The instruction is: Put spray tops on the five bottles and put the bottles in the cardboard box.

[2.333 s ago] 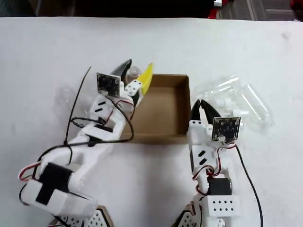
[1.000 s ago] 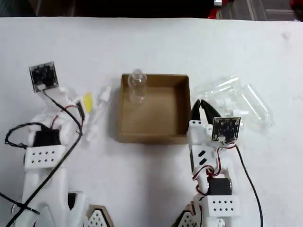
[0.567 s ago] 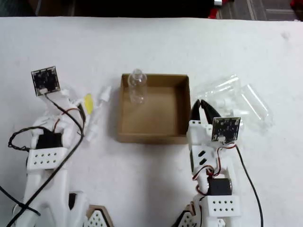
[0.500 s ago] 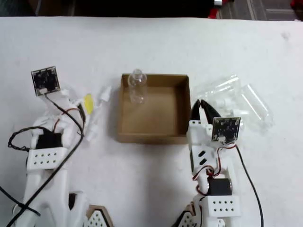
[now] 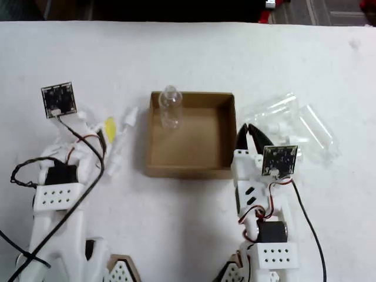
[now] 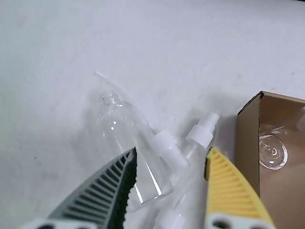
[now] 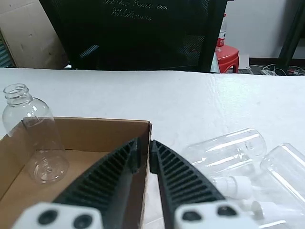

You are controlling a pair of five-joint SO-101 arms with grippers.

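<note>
The left end effector [image 6: 170, 153] hangs spread over a topless bottle [image 6: 125, 133] and spray tops [image 6: 202, 135] on the counter [image 5: 188, 53], the right end effector [image 7: 144, 143] is pressed together beside the cardboard box [image 5: 191, 171], and that box holds one uncapped bottle [image 5: 170, 108], so nearly everything remains to be done.

Cardboard box [image 6: 248, 138] cut off at frame edge — clear bottle [image 6: 125, 136] partly hidden behind jaws.

Table [image 5: 188, 53]: white and matte; on my high view it runs back to a dark far edge.
Chair [image 7: 138, 33]: black mesh back, just beyond the table's far edge.
Stool [image 7: 228, 55]: red, on the floor beside the chair.
Cardboard sheet [image 7: 24, 33]: tan, I see it at the chair's other side.
Cables [image 7: 281, 71]: loose on the floor past the stool.
</note>
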